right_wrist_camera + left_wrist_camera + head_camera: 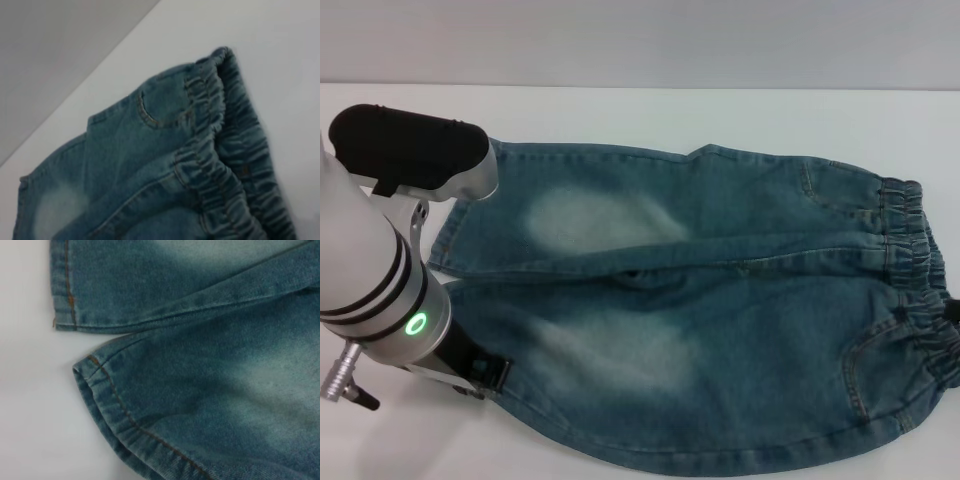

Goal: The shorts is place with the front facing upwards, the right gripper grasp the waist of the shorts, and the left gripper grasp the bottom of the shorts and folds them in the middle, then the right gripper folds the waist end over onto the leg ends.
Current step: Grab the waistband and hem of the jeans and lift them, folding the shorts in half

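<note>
The shorts (720,300) lie front up on the white table, blue-green denim with pale patches on both thighs. Their gathered waist (920,270) is at the right, and the bottom of the shorts (442,245) is at the left. My left gripper (480,376) holds the nearer leg's hem, and its arm hides part of that hem. The left wrist view shows both leg ends (112,407) close up, the nearer one partly lifted. The right wrist view shows the waist (225,165) and a pocket seam (160,117). At the waist's right edge only a small black part of my right gripper (953,312) shows.
The white table (620,115) runs back to a pale wall. Bare table surface lies beyond the shorts and to the left of the hems (30,405). The nearer edge of the shorts reaches the bottom of the head view.
</note>
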### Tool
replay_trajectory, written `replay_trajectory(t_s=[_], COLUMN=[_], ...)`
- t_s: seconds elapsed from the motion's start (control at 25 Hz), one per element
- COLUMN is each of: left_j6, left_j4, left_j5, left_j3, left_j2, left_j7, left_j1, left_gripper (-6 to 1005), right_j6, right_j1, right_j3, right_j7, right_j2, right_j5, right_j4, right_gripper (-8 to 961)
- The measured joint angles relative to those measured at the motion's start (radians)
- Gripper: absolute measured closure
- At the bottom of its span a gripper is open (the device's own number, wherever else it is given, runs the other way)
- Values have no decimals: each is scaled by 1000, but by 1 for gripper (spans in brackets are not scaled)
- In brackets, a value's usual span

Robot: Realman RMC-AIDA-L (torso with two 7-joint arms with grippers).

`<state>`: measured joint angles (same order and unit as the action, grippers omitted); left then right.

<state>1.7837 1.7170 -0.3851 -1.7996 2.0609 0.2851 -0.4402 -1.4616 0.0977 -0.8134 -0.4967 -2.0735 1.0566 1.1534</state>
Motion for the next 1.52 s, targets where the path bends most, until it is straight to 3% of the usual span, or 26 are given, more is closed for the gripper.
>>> replay_trajectory(t_s=[0.36, 1.24, 1.52], left_j6=[0, -18, -22], left_j4=[-7, -31, -37], left_j5=[7, 4, 2], left_j3=[0, 16, 16], left_j2=[1, 1, 1], left_j7=[-15, -36, -37], left_j1=[-4, -23, -30], left_gripper=[899, 893, 891], right_j6=[4, 7, 7], right_j1=[-23, 20, 35], right_j3=[7, -10, -20], right_j7=[-11, -77, -99], right_j2=[0, 1, 5], right_j5=[-6, 0, -3], right_j4=[-23, -80, -112], right_gripper=[280, 285, 540])
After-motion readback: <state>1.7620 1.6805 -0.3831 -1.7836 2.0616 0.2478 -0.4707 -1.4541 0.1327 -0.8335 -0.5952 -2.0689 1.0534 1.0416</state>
